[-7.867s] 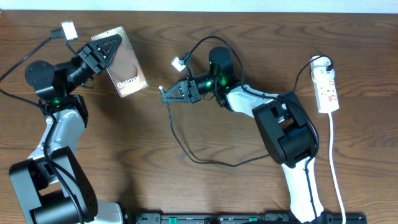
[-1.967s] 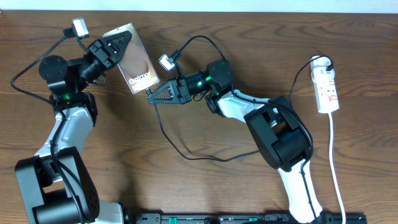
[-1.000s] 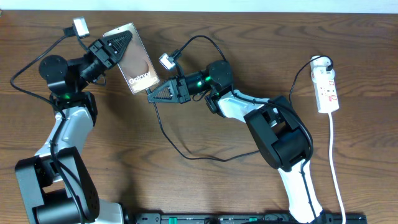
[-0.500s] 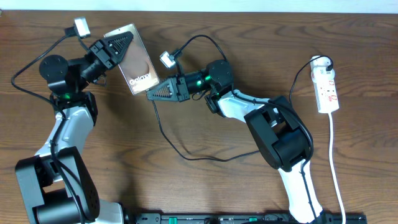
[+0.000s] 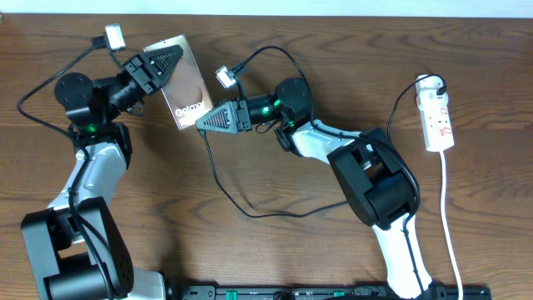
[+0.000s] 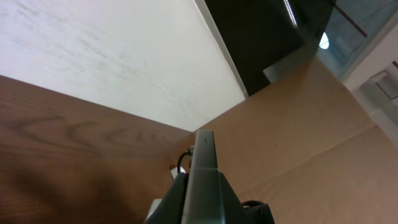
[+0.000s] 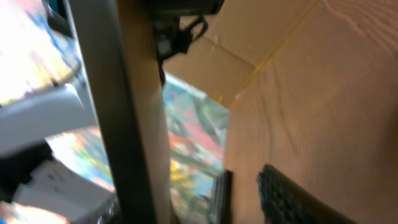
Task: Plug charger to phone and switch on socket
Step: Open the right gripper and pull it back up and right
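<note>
My left gripper [image 5: 160, 65] is shut on the upper end of the phone [image 5: 186, 83] and holds it tilted above the table at the back left. In the left wrist view the phone [image 6: 203, 168] shows edge-on between the fingers. My right gripper [image 5: 208, 122] stands open just off the phone's lower edge. The charger [image 5: 223, 179], a thin black cable, ends there at that edge and loops down over the table. Whether its tip sits in the phone I cannot tell. The right wrist view is crossed at the left by the phone's edge [image 7: 134, 112], with one finger [image 7: 289, 199] apart from it. The white socket [image 5: 438, 117] lies far right.
The socket's white cord [image 5: 447, 225] runs down the right side to the front edge. Thin black camera leads with white connectors [image 5: 223, 76] arch above both wrists. The right arm's base [image 5: 379, 179] stands between the cable loop and the socket. A black rail lines the table's front edge.
The right gripper's jaws have parted from shut to open at the phone's lower edge. The left gripper and the phone have shifted slightly to the right.
</note>
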`<action>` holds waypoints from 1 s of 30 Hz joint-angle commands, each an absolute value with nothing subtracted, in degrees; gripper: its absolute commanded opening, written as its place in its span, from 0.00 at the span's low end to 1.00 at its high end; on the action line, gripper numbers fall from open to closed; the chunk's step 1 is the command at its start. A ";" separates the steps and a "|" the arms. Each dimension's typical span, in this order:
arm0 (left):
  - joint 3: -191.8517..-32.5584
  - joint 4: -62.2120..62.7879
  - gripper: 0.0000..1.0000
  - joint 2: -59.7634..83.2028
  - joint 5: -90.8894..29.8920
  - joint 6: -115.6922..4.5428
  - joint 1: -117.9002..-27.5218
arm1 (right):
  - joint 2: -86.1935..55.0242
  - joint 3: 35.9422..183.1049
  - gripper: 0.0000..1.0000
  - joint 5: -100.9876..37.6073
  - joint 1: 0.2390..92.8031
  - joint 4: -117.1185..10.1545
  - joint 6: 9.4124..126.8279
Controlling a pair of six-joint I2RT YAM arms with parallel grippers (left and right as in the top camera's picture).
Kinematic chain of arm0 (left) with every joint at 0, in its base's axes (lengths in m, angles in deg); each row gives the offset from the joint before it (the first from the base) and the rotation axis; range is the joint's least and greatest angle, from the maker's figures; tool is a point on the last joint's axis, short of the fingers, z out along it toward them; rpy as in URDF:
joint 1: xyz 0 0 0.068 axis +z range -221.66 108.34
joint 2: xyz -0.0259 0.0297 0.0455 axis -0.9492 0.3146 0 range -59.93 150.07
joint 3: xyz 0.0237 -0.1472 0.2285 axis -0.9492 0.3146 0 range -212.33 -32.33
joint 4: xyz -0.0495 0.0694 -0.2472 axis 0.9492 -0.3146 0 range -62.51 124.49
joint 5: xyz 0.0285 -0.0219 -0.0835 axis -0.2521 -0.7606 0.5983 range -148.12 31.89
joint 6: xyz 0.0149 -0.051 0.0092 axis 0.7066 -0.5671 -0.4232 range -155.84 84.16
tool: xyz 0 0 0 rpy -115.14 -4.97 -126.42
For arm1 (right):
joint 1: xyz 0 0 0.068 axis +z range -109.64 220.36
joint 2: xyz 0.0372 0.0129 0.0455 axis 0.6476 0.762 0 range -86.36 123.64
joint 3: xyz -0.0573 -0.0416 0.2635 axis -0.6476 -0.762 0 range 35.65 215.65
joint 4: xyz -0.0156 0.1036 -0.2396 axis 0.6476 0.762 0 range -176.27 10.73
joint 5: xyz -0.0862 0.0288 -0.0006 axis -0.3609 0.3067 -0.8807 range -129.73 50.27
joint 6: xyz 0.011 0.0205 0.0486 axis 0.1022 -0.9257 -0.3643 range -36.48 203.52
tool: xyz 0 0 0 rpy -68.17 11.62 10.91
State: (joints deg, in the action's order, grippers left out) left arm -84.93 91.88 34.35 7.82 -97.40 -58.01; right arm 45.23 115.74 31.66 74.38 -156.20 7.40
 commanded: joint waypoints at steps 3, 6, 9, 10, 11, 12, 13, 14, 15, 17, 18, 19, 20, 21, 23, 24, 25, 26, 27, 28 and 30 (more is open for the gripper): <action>-86.06 91.44 0.07 33.33 9.37 -97.77 -56.46 | 44.82 116.22 0.89 31.20 74.27 -158.14 8.45; -86.06 89.63 0.07 33.35 9.39 -97.33 -55.41 | 44.82 116.22 0.99 31.36 74.27 -159.15 8.43; -86.06 87.95 0.07 33.37 9.63 -96.61 -54.89 | 44.82 116.22 0.99 31.36 74.18 -159.15 8.65; -86.06 87.44 0.07 33.39 9.83 -95.91 -54.84 | 44.82 116.22 0.99 31.36 74.07 -159.15 8.82; -86.06 87.09 0.08 33.39 9.98 -95.56 -54.84 | 44.82 116.22 0.99 31.38 73.92 -159.15 8.95; -86.06 86.85 0.07 33.43 10.07 -95.37 -54.84 | 44.82 116.22 0.99 31.42 73.72 -159.15 9.06; -86.04 86.46 0.07 33.43 10.09 -95.30 -54.84 | 44.82 116.22 0.99 31.60 73.42 -159.13 9.46; -86.04 85.87 0.07 33.43 10.09 -94.78 -54.84 | 44.82 116.22 0.99 31.86 73.09 -159.08 9.76; -86.04 85.48 0.07 33.43 10.13 -94.34 -54.84 | 44.82 116.22 0.99 32.10 72.78 -159.02 9.94; -86.04 83.95 0.07 33.43 10.26 -93.18 -54.84 | 44.82 116.22 0.99 32.58 71.93 -158.65 9.94; -86.04 82.81 0.08 33.43 10.29 -92.44 -54.84 | 44.82 116.22 0.99 32.78 71.54 -158.62 9.94; -86.04 81.54 0.07 33.43 10.24 -91.78 -54.84 | 44.82 116.22 0.99 32.97 71.06 -158.60 9.94; -86.04 80.32 0.07 33.43 10.26 -91.06 -54.84 | 44.82 116.22 0.99 33.10 70.62 -158.34 9.94; -86.04 79.31 0.07 33.43 10.26 -90.69 -54.84 | 44.82 116.22 0.99 33.13 70.22 -157.90 10.07; -86.04 78.00 0.07 33.43 10.29 -90.47 -54.84 | 44.82 116.22 0.99 33.10 69.33 -156.02 11.23; -86.02 77.96 0.08 33.43 10.44 -90.47 -54.84 | 44.82 116.22 0.99 33.10 68.83 -154.47 12.08; -86.02 77.96 0.07 33.43 10.50 -90.47 -54.84 | 44.82 116.22 0.99 33.10 68.30 -152.42 13.13; -86.02 78.00 0.07 33.43 10.70 -90.47 -54.84 | 44.82 116.22 0.99 33.13 67.93 -151.02 13.98; -86.02 78.00 0.07 33.43 10.90 -90.45 -54.84 | 44.82 116.22 0.99 33.17 67.54 -149.69 14.70; -86.02 77.96 0.08 33.46 11.34 -90.32 -54.84 | 44.82 116.22 0.99 33.24 67.03 -148.29 15.25; -86.02 77.48 0.07 33.46 12.34 -89.66 -54.84 | 44.82 116.22 0.99 33.69 66.01 -146.17 15.42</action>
State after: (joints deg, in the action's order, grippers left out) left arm -84.93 77.43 34.35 9.65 -91.04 -54.95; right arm 45.23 115.74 32.91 67.38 -147.39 12.41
